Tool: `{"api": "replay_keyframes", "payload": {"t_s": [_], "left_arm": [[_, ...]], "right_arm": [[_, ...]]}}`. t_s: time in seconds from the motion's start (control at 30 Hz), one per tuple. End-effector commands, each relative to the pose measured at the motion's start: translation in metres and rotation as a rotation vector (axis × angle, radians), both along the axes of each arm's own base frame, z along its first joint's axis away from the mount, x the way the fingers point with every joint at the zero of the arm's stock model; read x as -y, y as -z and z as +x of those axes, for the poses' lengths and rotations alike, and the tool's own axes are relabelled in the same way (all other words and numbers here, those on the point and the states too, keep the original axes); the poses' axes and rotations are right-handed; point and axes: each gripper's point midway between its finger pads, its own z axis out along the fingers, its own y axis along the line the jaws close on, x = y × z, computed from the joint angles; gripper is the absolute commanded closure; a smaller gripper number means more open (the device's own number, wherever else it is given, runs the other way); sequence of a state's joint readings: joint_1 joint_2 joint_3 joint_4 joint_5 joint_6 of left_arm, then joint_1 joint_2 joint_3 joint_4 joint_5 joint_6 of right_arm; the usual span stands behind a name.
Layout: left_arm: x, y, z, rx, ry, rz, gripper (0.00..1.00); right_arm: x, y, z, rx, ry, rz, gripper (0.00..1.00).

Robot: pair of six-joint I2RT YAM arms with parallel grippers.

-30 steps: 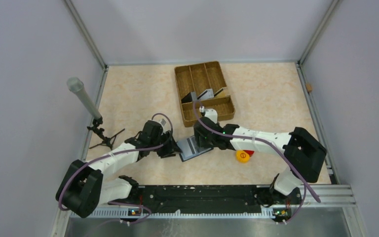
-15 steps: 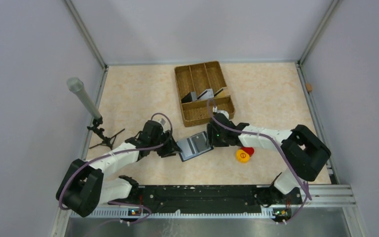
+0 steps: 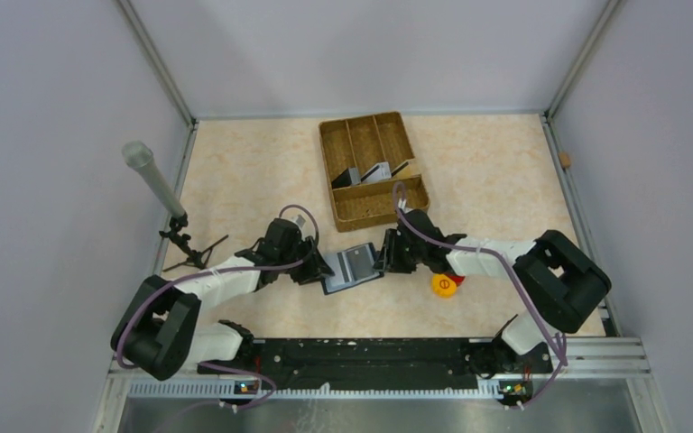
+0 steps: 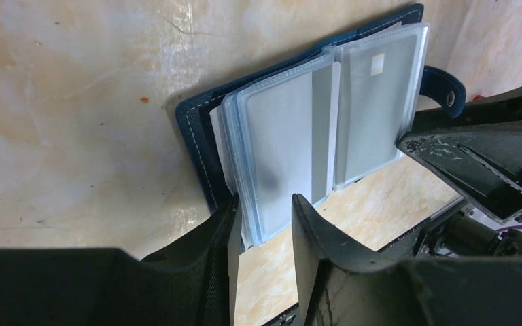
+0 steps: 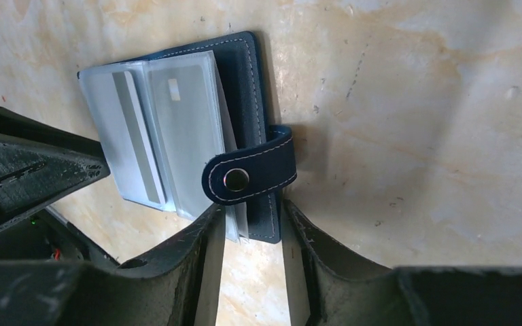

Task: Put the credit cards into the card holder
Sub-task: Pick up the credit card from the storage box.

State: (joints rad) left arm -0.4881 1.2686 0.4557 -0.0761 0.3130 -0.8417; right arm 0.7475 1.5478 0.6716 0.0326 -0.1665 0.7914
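LOCATION: card holder (image 3: 352, 268) open on the table (image 3: 253, 171), between both grippers, just in front of the woven tray (image 3: 328, 171). Loose credit cards (image 3: 374, 171) leaning in the tray's compartments.

HANDLING: Treat as light and floppy. Expect the clear sleeves (image 4: 279, 136) to be slick and to fan or buckle under pressure. Judge the navy cover stiffer. Take hold at the outer cover edges, clear of the sleeve mouths and the snap tab (image 5: 251, 170).

POSE: left gripper (image 4: 264, 210) low, part-open, astride the sleeve stack at the holder's left edge. Right gripper (image 5: 251, 217) low, part-open, astride the right cover edge just beside the tab. Firm pinch on either side: not determinable. Both forearms angled inward, wrists near table level.
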Motion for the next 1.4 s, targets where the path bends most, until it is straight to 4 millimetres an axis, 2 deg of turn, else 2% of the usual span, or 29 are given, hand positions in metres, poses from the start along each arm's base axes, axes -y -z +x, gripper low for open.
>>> {"api": "replay_keyframes", "payload": {"t_s": [0.0,0.07,0.13,0.27,0.37,0.5,0.57,0.67,0.87,0.97,1.03,1.17,1.37], "left_arm": [[0.001,0.002,0.006,0.030,-0.008,-0.003,0.64],[-0.003,0.003,0.006,0.030,-0.015,0.022,0.64],[-0.009,0.002,0.007,0.040,-0.024,0.057,0.63],[-0.019,-0.012,0.014,0.091,-0.028,0.124,0.52],[-0.027,-0.032,0.024,0.141,-0.035,0.170,0.35],[-0.036,-0.067,0.031,0.193,-0.031,0.207,0.13],[-0.041,-0.085,0.034,0.224,-0.023,0.222,0.06],[-0.049,-0.113,0.037,0.260,0.014,0.240,0.01],[-0.073,-0.169,0.046,0.349,0.070,0.284,0.01],[-0.092,-0.182,0.056,0.409,0.034,0.361,0.01],[-0.101,-0.183,0.060,0.428,0.005,0.407,0.01],[-0.108,-0.172,0.064,0.444,-0.013,0.442,0.01],[-0.107,-0.157,0.071,0.448,-0.015,0.445,0.01]], "right_arm": [[-0.006,0.003,-0.001,-0.028,0.017,0.046,0.67],[0.003,0.004,0.003,-0.009,0.045,-0.004,0.67],[0.015,0.000,0.006,0.023,0.063,-0.063,0.63],[0.038,-0.027,0.023,0.134,0.076,-0.190,0.48],[0.050,-0.053,0.041,0.211,0.076,-0.270,0.42],[0.064,-0.090,0.078,0.327,0.100,-0.350,0.33],[0.066,-0.105,0.096,0.370,0.091,-0.371,0.27],[0.073,-0.115,0.126,0.393,0.106,-0.412,0.25],[0.082,-0.124,0.184,0.433,0.112,-0.499,0.22],[0.091,-0.122,0.212,0.435,0.146,-0.553,0.22],[0.097,-0.118,0.230,0.424,0.159,-0.577,0.22],[0.105,-0.106,0.257,0.400,0.146,-0.648,0.22],[0.112,-0.082,0.278,0.344,0.098,-0.677,0.22]]}}
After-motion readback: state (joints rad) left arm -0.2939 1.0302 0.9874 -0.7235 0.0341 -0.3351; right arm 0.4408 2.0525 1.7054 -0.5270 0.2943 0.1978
